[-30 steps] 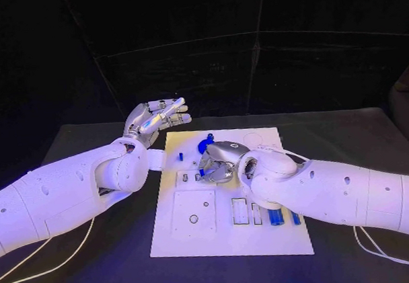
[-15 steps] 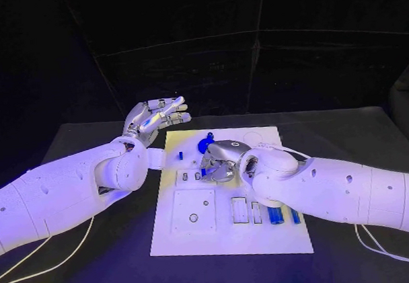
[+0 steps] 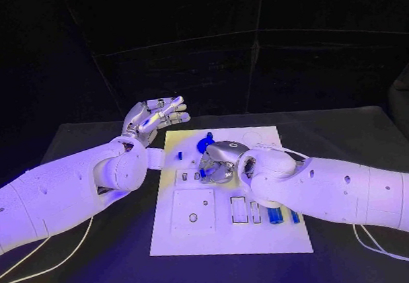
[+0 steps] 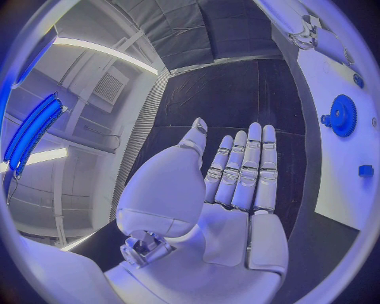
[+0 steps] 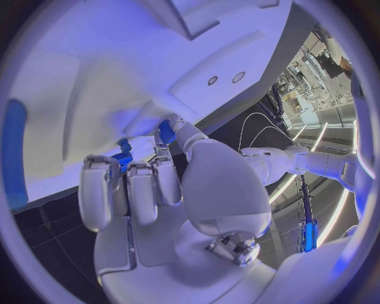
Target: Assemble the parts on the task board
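The white task board (image 3: pixel 235 238) lies in the middle of the table. My right hand (image 3: pixel 220 162) is down on its upper middle, fingers curled in. In the right wrist view the thumb and fingers of my right hand (image 5: pixel 158 190) pinch a small blue part (image 5: pixel 165 133) against the board (image 5: pixel 119 63), with a second blue piece (image 5: pixel 123 159) just beside the fingertips. A blue gear (image 3: pixel 205 143) stands just behind that hand. My left hand (image 3: pixel 155 118) is raised off the board's far left corner, open and holding nothing; its fingers (image 4: pixel 246 164) are straight and the gear (image 4: pixel 342 115) is off to its side.
Two blue bars (image 3: pixel 275 216) lie by the slots near my right forearm. A small blue peg (image 3: pixel 179 155) stands at the board's left side, near a square plate with a hole (image 3: pixel 194 211). White cables (image 3: pixel 40 255) trail over the table on both sides.
My left hand's fingers have kept the same pose. My right hand has stayed on the same spot of the board.
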You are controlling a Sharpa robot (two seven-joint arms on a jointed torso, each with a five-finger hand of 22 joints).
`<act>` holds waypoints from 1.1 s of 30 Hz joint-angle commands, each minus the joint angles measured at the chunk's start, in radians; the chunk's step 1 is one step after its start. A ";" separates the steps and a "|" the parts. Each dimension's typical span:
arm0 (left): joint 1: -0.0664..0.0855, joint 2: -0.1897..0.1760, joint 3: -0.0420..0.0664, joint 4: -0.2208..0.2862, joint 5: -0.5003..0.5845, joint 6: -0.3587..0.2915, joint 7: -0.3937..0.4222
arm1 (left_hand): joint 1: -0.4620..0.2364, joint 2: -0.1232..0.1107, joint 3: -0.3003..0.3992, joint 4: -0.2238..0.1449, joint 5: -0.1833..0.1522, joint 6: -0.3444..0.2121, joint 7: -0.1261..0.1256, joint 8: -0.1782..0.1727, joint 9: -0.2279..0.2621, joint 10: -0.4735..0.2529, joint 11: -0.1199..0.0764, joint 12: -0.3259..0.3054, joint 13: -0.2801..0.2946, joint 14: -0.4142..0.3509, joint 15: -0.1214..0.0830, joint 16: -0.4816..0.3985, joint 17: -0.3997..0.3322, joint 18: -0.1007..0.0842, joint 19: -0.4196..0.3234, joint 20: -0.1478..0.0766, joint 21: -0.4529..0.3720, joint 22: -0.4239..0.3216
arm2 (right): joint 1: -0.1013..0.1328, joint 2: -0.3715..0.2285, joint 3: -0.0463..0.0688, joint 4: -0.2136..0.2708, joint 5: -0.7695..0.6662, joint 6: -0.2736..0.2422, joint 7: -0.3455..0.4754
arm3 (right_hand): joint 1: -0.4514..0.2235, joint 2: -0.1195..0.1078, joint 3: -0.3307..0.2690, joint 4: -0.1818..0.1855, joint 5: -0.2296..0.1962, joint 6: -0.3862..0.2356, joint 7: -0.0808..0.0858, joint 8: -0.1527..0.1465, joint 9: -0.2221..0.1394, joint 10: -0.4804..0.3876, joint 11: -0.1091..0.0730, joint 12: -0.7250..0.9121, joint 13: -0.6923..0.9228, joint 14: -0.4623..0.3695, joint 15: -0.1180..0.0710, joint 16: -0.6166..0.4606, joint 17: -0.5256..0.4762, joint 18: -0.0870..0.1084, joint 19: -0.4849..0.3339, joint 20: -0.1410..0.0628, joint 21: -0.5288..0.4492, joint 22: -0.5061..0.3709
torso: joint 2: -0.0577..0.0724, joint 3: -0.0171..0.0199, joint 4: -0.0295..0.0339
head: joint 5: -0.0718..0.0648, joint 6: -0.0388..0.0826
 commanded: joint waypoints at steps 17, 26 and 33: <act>0.002 -0.002 0.001 -0.001 -0.004 0.017 0.000 | -0.006 0.008 -0.003 -0.004 0.005 0.007 0.002 -0.005 0.000 0.006 0.000 -0.007 -0.001 0.009 0.000 -0.006 0.002 0.005 -0.002 0.001 -0.006 -0.002 | -0.005 0.002 -0.006 0.002 -0.026 -0.043 -0.054 | -0.039 -0.023 -0.068 0.035 -0.010 -0.062 0.013 -0.007 0.001 -0.020 0.019 -0.032 0.109 0.084 0.019 -0.004 0.165 -0.010 -0.001 0.016 -0.004 0.049 | 0.000 0.0003 0.0000 | -0.003 -0.001; 0.002 -0.004 0.001 -0.005 -0.013 0.021 -0.016 | -0.007 0.008 -0.007 -0.008 0.005 0.015 -0.002 -0.005 0.001 0.014 -0.004 -0.007 0.000 0.031 -0.006 0.001 0.008 0.007 0.010 -0.003 0.000 0.000 | -0.005 -0.033 -0.006 0.041 0.010 -0.234 0.078 | -0.029 -0.039 -0.105 0.060 -0.007 -0.102 0.022 -0.009 0.000 -0.030 0.027 -0.045 0.097 0.085 0.026 -0.003 0.168 -0.011 0.003 0.022 -0.002 0.056 | -0.001 0.0019 -0.0007 | -0.002 0.003; 0.002 -0.012 0.001 -0.013 -0.134 0.084 -0.096 | -0.018 0.024 -0.004 -0.012 0.008 0.120 -0.058 0.029 0.010 0.190 -0.074 0.047 0.020 0.322 -0.097 0.143 0.091 0.005 0.214 -0.093 0.123 0.053 | 0.010 -0.146 -0.004 0.132 0.182 -0.183 0.359 | -0.011 -0.039 -0.127 0.068 0.019 -0.114 0.026 -0.004 0.003 -0.032 0.032 -0.045 0.096 0.083 0.030 -0.006 0.163 -0.009 -0.003 0.027 -0.007 0.045 | -0.003 0.0004 0.0006 | -0.001 0.008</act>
